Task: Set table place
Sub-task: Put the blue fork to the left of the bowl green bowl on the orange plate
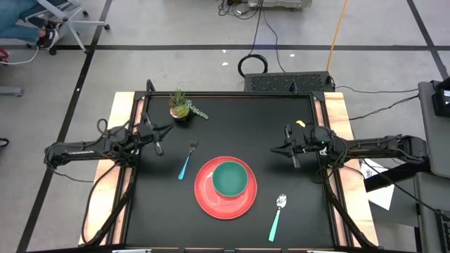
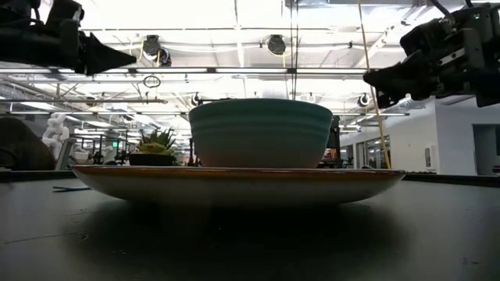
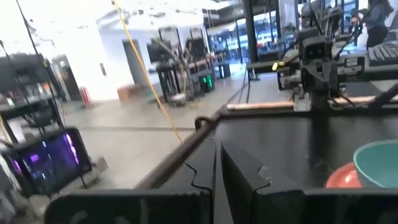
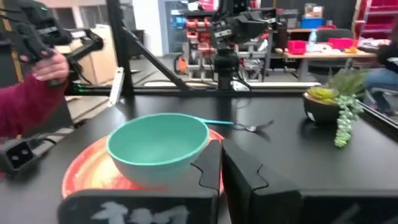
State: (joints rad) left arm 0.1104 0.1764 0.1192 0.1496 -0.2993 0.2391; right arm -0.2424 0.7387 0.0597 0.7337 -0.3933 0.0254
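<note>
Risk from here looks small: teal bowl [image 1: 230, 178] sits in the red plate [image 1: 209, 199] mid-tabletop [image 1: 246, 119], fork [image 1: 187, 160] left, spoon [image 1: 277, 216] right and well apart, so a low sweep could knock the cutlery crooked. Left claw [image 1: 159, 150] and right claw [image 1: 294, 160] both hover raised at their sides, fingers pressed together, holding nothing.

We saw a matt black desk [image 1: 225, 119] edged with pale wooden strips [image 1: 121, 140], a smooth glossy red plate [image 1: 211, 200], a satin teal bowl [image 1: 230, 179], shiny metal spoon [image 1: 278, 214] and fork [image 1: 187, 160] heads, plastic-looking teal handles.
</note>
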